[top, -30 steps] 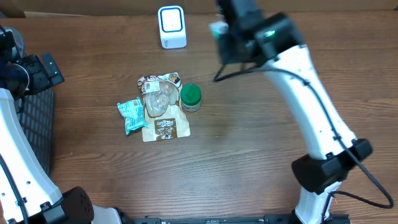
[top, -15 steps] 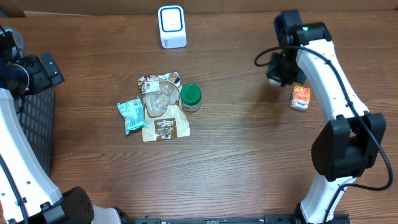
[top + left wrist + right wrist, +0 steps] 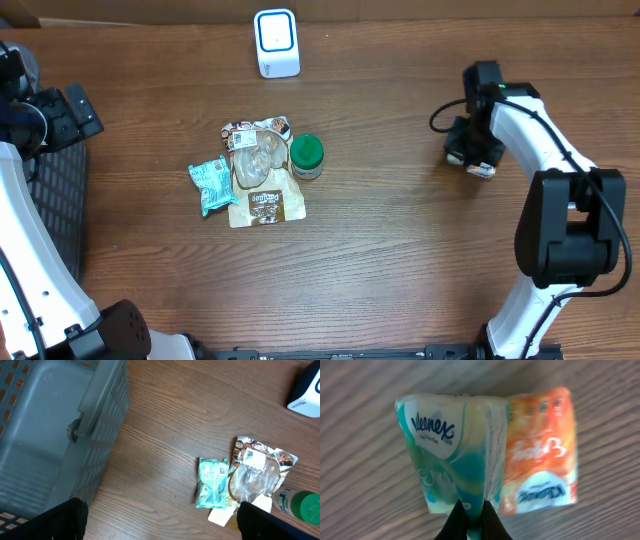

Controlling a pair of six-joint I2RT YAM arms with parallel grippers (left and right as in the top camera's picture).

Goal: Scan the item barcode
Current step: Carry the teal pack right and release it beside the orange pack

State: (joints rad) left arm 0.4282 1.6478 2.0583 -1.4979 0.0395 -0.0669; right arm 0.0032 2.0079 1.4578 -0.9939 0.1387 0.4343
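Right gripper (image 3: 472, 519) pinches the Kleenex pack (image 3: 447, 455) by its seam, right of the table (image 3: 380, 260), just beside the orange pack (image 3: 540, 450); left gripper (image 3: 160, 525) gapes idle. Likely set-down: lower it flat, then release cleanly

Kleenex tissue pack (image 3: 452, 450): soft white-and-teal packet, logo side to the wrist camera, its lower edge pinched between the closed fingers of the right pincer (image 3: 474, 521). Orange packet (image 3: 540, 450): flat on the bench (image 3: 360, 420), just beside the pincer, partly behind the pack. Barcode scanner (image 3: 276, 42): white, blue-framed window, upright, well apart to the pincer's left.
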